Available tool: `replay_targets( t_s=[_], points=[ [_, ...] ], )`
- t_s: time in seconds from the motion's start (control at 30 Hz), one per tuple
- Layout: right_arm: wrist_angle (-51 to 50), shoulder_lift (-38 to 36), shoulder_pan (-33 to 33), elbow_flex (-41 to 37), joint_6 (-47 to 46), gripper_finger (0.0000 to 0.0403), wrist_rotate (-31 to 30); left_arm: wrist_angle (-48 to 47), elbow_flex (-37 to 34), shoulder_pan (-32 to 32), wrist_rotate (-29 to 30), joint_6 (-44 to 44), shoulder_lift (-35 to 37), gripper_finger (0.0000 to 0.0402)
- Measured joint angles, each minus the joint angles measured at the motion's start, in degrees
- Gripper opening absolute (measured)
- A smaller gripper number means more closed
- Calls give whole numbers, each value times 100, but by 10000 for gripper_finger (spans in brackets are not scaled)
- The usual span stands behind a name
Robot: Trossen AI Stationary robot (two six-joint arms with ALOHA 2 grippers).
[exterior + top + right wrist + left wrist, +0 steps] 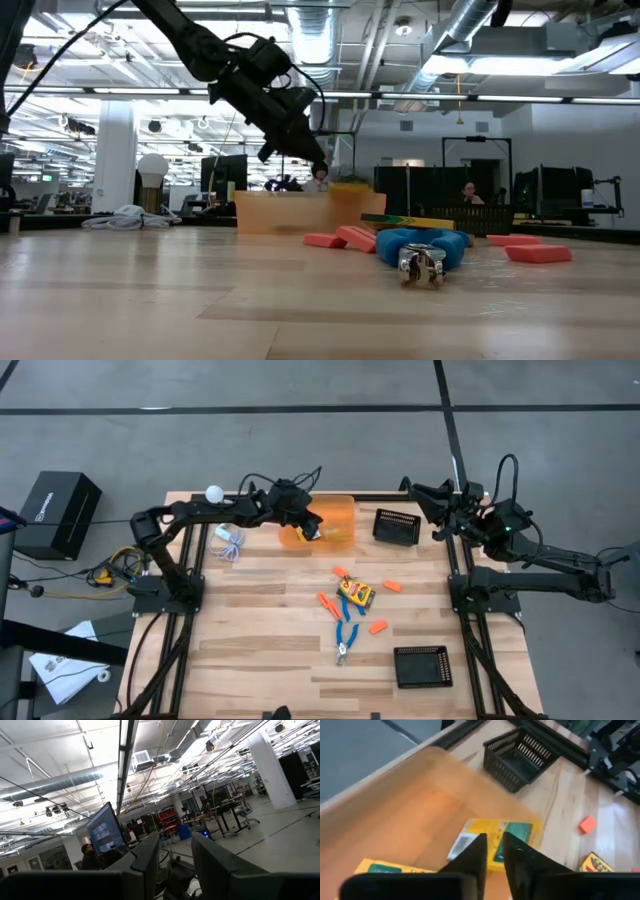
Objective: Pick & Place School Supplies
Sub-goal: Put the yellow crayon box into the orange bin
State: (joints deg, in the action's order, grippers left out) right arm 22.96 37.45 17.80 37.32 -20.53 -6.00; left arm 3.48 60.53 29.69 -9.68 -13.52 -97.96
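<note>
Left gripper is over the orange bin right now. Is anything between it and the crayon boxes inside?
Nothing visible blocks it. The left gripper hangs above the open-topped orange bin, fingers slightly apart and holding nothing. One yellow-and-green crayon box is dropping into the bin just past the fingertips, and a second box lies inside.

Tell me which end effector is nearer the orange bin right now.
Left. The left end effector hangs over the orange bin, where a crayon box lies. The right end effector is raised at the table's far right edge, beyond the black basket.
</note>
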Motion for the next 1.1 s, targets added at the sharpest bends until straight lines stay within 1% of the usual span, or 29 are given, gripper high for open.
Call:
replay_targets(
  t_s=[0.17, 0.27, 0.33, 0.47, 0.57, 0.7, 0.73, 0.8, 0.87, 0.93, 1.03, 1.1],
  points=[
    [0, 0, 0, 0, 0, 107, 0, 140, 4, 77, 293, 15, 351, 111],
    [0, 0, -2, 0, 0, 107, 1, 158, 4, 150, 428, 26, 665, 134],
    [0, 0, -2, 0, 0, 107, 2, 163, 4, 197, 543, 29, 901, 144],
    [1, -1, -2, 0, 0, 107, 2, 159, 4, 234, 562, 119, 1305, 150],
    [0, 0, -4, 0, -3, 107, 2, 194, 7, 118, 316, 103, 1556, 149],
    [-10, -1, -4, 0, -116, 107, 15, 109, 7, -302, -475, -62, 1696, 146],
    [-18, 0, -4, 0, -147, 107, 17, 10, 7, -449, -584, -66, 1714, 146],
    [-62, -2, -10, 0, -306, 107, 56, -239, 7, -770, -618, -54, 1721, 146],
    [-377, -4, -11, 2, -631, 107, 230, -523, 7, -1098, -623, -49, 1718, 146],
    [-1150, -11, -28, 2, -1014, 107, 509, -750, 7, -1402, -578, -31, 1714, 145],
    [-2635, -44, -249, -5, -1395, 107, 739, -1009, 4, -1807, -207, 197, 1668, 145],
    [-3153, 80, -484, -6, -1433, 107, 750, -1060, 2, -1976, 6, 305, 1641, 145]
  ],
)
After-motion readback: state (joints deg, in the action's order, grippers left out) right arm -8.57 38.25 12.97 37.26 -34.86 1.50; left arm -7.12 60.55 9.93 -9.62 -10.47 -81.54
